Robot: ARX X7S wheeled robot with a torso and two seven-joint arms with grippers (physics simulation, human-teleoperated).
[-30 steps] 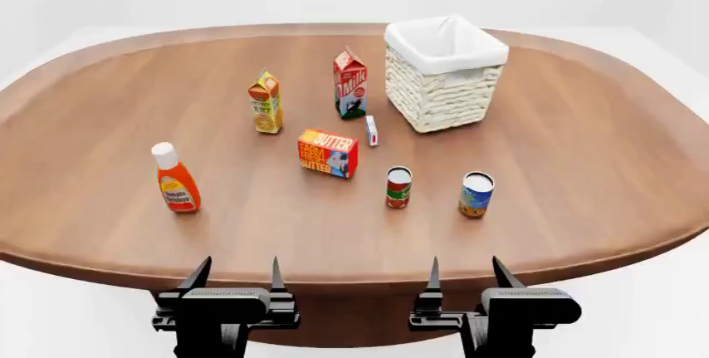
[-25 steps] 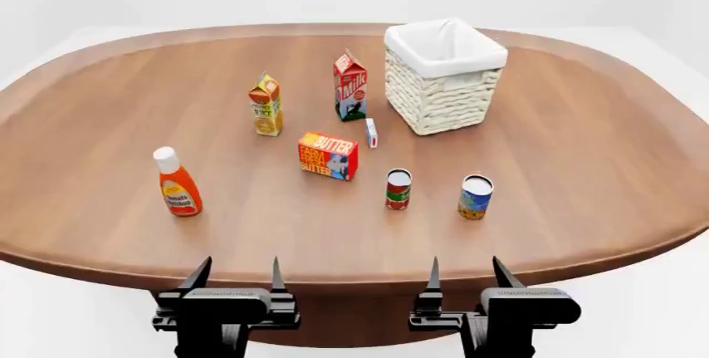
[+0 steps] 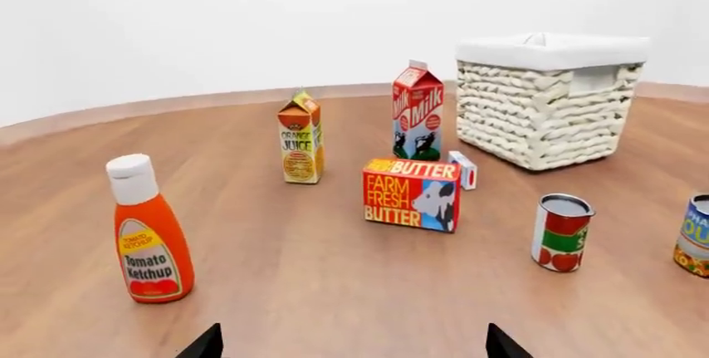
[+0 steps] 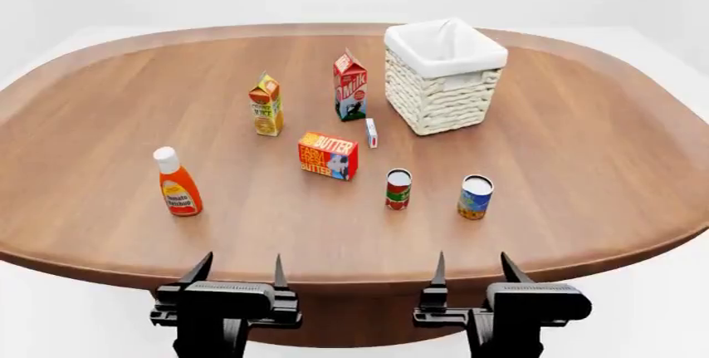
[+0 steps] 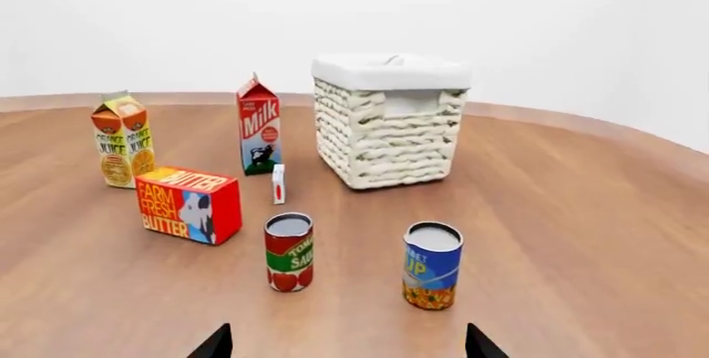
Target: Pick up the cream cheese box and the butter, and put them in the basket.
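We read "FARM FRESH BUTTER" on the orange-red butter box (image 3: 411, 194), "ORANGE JUICE" on the yellow-orange carton (image 3: 299, 137), "Milk" on the red-and-white carton (image 5: 259, 125), and "Tomato Ketchup" on the orange bottle (image 3: 149, 232).

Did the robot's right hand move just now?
Yes. The right gripper slid a little to the right along the table edge, away from the left gripper.

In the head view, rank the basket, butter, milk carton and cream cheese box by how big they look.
1. basket
2. milk carton
3. butter, close to the milk carton in apparent size and nearer the camera, so unsure
4. cream cheese box
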